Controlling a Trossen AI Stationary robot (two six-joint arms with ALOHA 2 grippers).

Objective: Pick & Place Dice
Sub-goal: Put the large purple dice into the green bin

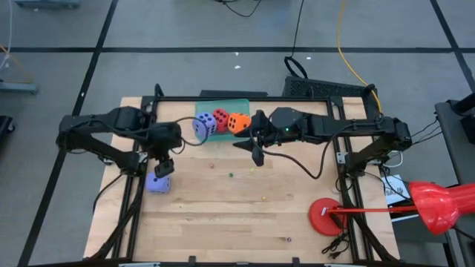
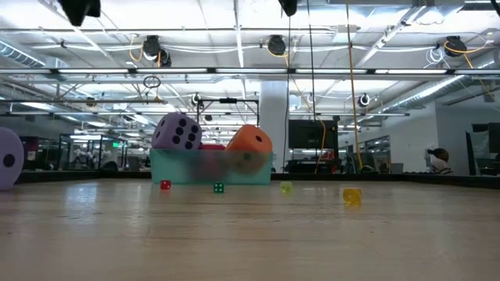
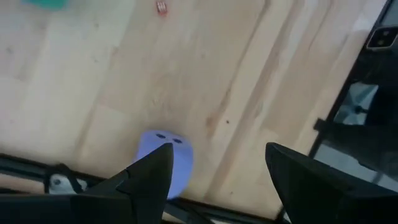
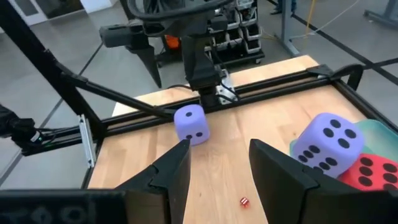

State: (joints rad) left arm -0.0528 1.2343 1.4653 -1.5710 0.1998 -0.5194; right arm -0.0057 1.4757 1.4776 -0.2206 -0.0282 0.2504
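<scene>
One purple-blue die [image 1: 157,182] rests on the wooden table near its left edge; it also shows in the right wrist view [image 4: 190,123]. My left gripper [image 1: 165,165] hangs above it, pointing down, open and holding nothing. In the left wrist view this die [image 3: 168,163] lies under one finger, not in the gap of the gripper [image 3: 217,168]. A purple die [image 1: 202,126], a red die [image 1: 220,119] and an orange die [image 1: 237,123] sit on the teal tray [image 1: 223,106] at the table's far edge. My right gripper [image 1: 256,148] hovers near the orange die, open and empty, nearly level [image 4: 219,155].
Tiny dice lie scattered mid-table: red [image 2: 165,185], green [image 2: 218,187], yellow [image 2: 351,196]. The round base of a red desk lamp sits near the right front corner. Black frame rails [image 1: 133,215] run along the table's sides. Bare wood lies between tray and front edge.
</scene>
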